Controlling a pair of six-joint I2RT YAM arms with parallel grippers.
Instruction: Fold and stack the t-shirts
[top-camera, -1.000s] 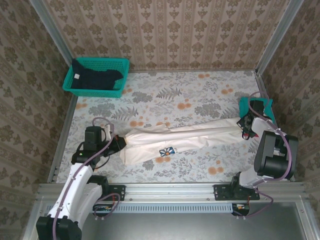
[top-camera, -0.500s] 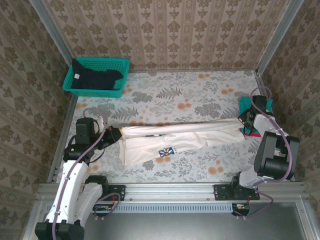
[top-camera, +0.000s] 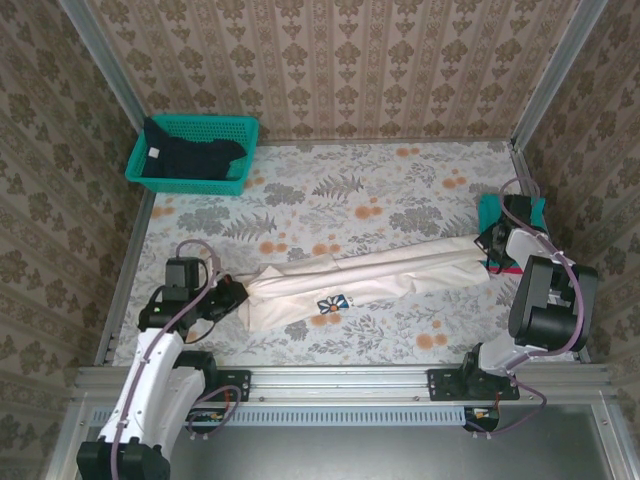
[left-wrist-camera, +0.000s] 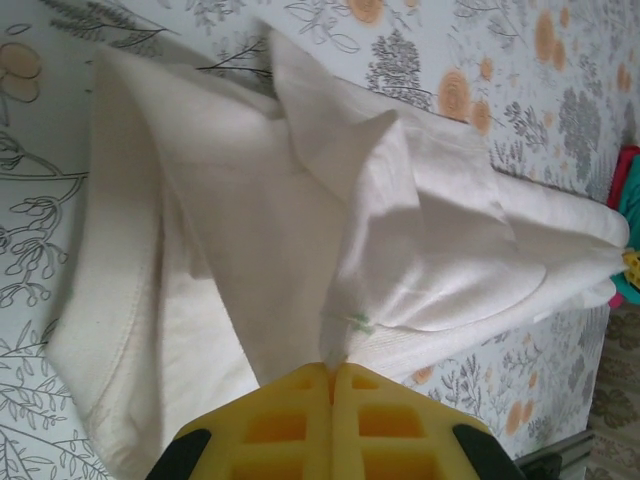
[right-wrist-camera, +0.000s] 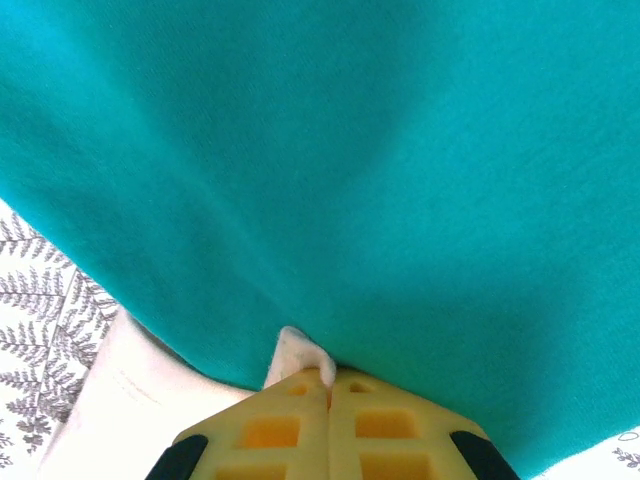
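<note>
- Since half a second ago our left claw (top-camera: 236, 292) has swung nearer and a little to the right. The cream-white t-shirt (top-camera: 380, 272), then drawn tight straight across, now sags and slants from near-left to far-right.
- Our right claw (top-camera: 487, 252) has barely shifted at the right edge of the counter (top-camera: 350, 195).
- We see both claws closed. In the left wrist view the yellow tips pinch a peak of cream cloth. In the right wrist view the tips meet on a small white tuft, with the teal t-shirt (right-wrist-camera: 400, 180) close over them.
- The cream shirt lies mid-counter as a long narrow band, its daisy print (top-camera: 335, 302) facing up on the near side.
- The navy t-shirt (top-camera: 190, 160) sits in the basket (top-camera: 240, 125) at the far left, well apart.
- We judge the lengthwise fold is made and the tension is being let out to lay the band flat; the crosswise fold and the stacking remain.
- We reckon the teal shirt, so close to the right claw, could get dragged along.
</note>
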